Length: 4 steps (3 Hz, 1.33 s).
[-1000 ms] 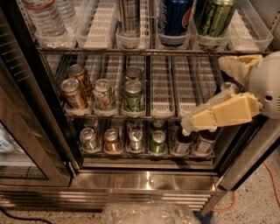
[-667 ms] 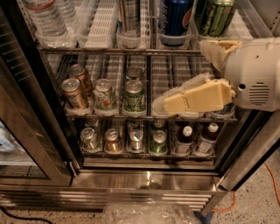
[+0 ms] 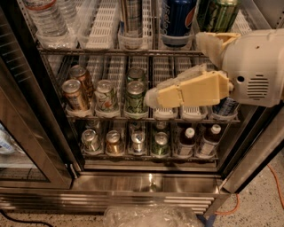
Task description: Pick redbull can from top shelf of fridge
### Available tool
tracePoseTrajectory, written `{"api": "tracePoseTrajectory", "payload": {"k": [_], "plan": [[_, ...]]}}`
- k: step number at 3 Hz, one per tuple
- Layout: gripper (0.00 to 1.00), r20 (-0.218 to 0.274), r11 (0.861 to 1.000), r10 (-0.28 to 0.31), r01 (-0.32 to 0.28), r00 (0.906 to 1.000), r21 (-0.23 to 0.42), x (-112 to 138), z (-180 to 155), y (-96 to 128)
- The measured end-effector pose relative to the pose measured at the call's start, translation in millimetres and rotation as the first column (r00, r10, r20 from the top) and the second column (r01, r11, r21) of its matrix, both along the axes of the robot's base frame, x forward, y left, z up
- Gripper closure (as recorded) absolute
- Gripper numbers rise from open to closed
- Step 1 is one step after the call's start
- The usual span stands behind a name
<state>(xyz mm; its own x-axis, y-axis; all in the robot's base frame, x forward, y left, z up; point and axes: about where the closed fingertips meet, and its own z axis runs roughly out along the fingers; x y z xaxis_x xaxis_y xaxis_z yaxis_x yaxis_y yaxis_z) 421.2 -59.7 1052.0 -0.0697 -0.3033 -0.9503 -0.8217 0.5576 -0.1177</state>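
Observation:
The redbull can (image 3: 132, 17), slim and silver with bluish panels, stands upright in a white lane tray on the top shelf (image 3: 101, 27) of the fridge (image 3: 146, 181), whose door is open. Its top is cut off by the picture's edge. My gripper (image 3: 151, 98), cream-coloured on a white arm, hangs in front of the middle rack. It is below the redbull can, a little to its right, and apart from it. It holds nothing that I can see.
A dark blue Pepsi can (image 3: 177, 17) and a green can (image 3: 217, 13) stand right of the redbull can, water bottles (image 3: 46, 17) to its left. The middle rack (image 3: 111, 116) and bottom rack (image 3: 146, 155) hold several cans and bottles. The open door (image 3: 26, 133) stands at right.
My arm and gripper have moved left and slightly up across the fridge opening, from the right side to the centre of the middle rack. The cans have not moved.

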Motion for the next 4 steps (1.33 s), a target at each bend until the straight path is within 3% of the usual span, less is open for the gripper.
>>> {"api": "tracePoseTrajectory", "payload": {"k": [1,2,3,4], "plan": [[0.00,0.011,0.999,-0.006,0.005,0.9999,0.034,5,-6,13],[0.00,0.031,0.994,-0.069,0.066,0.9971,0.091,12,-31,32],[0.00,0.066,0.964,-0.219,0.205,0.9735,0.167,29,-43,23],[0.00,0.047,0.870,-0.412,0.378,0.9097,0.317,58,-43,-37]]}}
